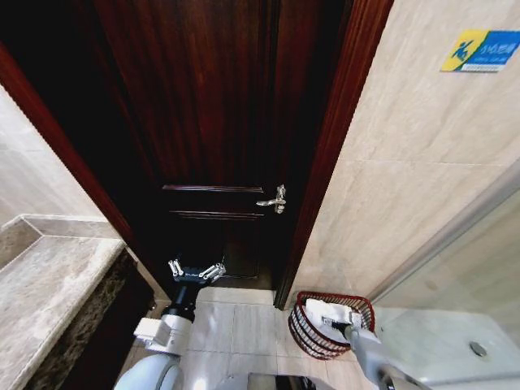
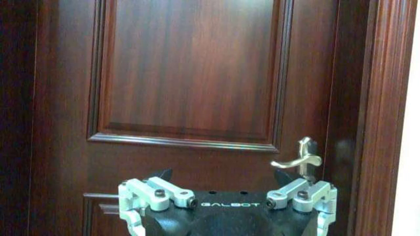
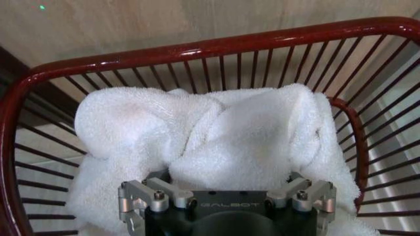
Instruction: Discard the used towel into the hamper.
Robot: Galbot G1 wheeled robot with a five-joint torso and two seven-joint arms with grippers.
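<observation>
The dark red wire hamper (image 1: 301, 305) stands on the floor by the tiled wall, right of the door. The white towel (image 1: 323, 312) lies bunched inside it. In the right wrist view the towel (image 3: 217, 128) lies below the hamper's rim. My right gripper (image 1: 339, 324) reaches down into the hamper, open, and its fingertips are buried in the towel folds (image 3: 226, 179). My left gripper (image 1: 197, 270) is held up in front of the door, open and holding nothing (image 2: 223, 178).
A dark wooden door (image 1: 211, 122) with a brass lever handle (image 1: 276, 199) is straight ahead. A stone counter (image 1: 49, 301) is at the left. A glass shower partition (image 1: 455, 301) and a grey drain in a white shower tray (image 1: 478, 349) are at the right. Pale floor tiles (image 1: 244, 325) lie between.
</observation>
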